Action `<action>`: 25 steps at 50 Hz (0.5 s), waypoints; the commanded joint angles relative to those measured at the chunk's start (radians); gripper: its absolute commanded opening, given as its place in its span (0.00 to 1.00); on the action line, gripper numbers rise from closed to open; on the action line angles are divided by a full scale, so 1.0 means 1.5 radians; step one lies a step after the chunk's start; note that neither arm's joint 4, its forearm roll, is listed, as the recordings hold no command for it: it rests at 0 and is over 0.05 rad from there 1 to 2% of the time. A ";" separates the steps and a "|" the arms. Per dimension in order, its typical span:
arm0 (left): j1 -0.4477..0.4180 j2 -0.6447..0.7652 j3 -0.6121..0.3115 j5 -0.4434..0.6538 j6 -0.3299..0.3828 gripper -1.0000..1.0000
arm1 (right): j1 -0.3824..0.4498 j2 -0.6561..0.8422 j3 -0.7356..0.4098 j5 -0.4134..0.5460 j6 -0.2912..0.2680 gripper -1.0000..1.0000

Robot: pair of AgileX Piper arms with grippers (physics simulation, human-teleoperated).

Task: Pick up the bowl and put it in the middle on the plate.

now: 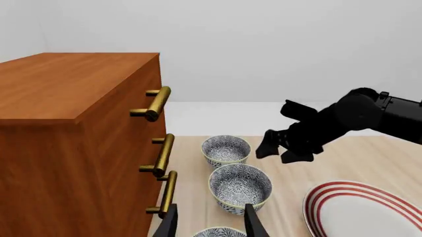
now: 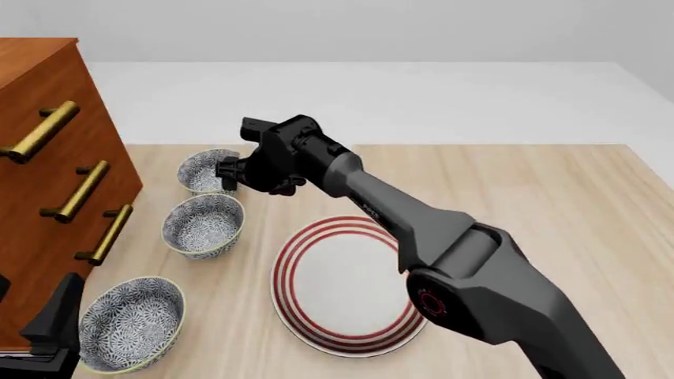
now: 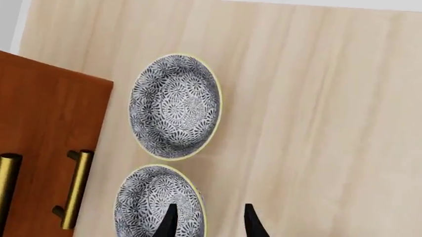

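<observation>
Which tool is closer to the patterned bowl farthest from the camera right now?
Right. The right tool hovers at the rim of the farthest blue-grey floral bowl; the left tool sits back at the table's near edge, by the nearest floral bowl.

The right arm is matte dark grey with rounded cylindrical links; a thin red ring marks one joint behind the black gripper; fingers taper to black wedges.

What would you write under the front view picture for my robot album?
Right gripper hovers open by the far bowl near a red-ringed plate.
</observation>
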 commanded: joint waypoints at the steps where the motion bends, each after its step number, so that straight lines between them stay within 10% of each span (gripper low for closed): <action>1: 0.000 0.000 0.000 0.000 0.000 1.00 | 0.001 0.018 -0.012 0.003 0.001 1.00; 25: 0.000 0.000 0.000 0.000 0.000 1.00 | 0.010 0.023 0.037 -0.023 0.007 1.00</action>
